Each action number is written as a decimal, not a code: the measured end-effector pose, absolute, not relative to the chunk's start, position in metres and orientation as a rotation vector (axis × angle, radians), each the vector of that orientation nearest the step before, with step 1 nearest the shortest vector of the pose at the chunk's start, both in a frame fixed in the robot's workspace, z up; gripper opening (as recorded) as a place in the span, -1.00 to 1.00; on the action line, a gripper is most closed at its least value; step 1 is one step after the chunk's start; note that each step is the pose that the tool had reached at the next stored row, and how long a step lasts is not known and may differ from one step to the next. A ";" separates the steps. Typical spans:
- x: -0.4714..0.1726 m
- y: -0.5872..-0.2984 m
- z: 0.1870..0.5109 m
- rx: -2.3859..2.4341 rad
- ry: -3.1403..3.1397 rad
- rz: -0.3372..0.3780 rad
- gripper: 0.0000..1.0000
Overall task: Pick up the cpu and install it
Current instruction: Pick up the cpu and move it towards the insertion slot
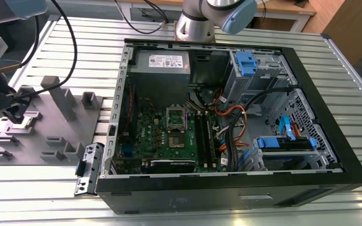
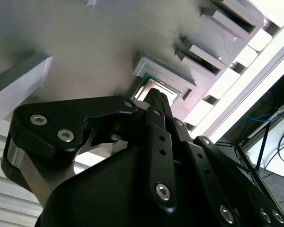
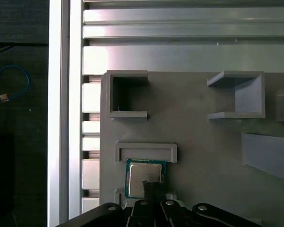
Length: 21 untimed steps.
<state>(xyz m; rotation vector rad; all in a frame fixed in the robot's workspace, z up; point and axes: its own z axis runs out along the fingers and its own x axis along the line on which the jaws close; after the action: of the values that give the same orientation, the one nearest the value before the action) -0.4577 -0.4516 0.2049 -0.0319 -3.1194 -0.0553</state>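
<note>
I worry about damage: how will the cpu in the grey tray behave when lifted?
The cpu looks flat and metal-topped, so it is probably stiff and light. Its smooth top may be slippery. It sits framed in the tray, so it likely cannot slide sideways.

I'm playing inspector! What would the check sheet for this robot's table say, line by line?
Surface: silver ribbed metal table, carrying a grey plastic tray and an open black computer case.
Job's things: small square silver-topped cpu lies in a tray recess; green motherboard with its square metal-framed socket sits inside the case.
Clutter: grey metal bracket at the case's corner.
Gripper: black gripper is down at the cpu, over its top.
Cables: orange and black wires bundled inside the case; black cable loops above the tray.
Surroundings: wooden furniture beyond the table.
</note>
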 end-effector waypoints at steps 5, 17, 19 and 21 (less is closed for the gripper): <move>-0.458 -0.452 0.205 -0.032 -3.119 -0.055 -0.29; -0.458 -0.452 0.199 -0.032 -3.120 -0.055 0.29; -0.458 -0.451 0.197 -0.031 -3.121 -0.056 0.29; -0.458 -0.450 0.195 -0.031 -3.122 -0.056 0.29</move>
<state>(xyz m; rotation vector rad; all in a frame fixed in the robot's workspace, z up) -0.4577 -0.4500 0.1946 -0.0305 -3.1220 -0.0555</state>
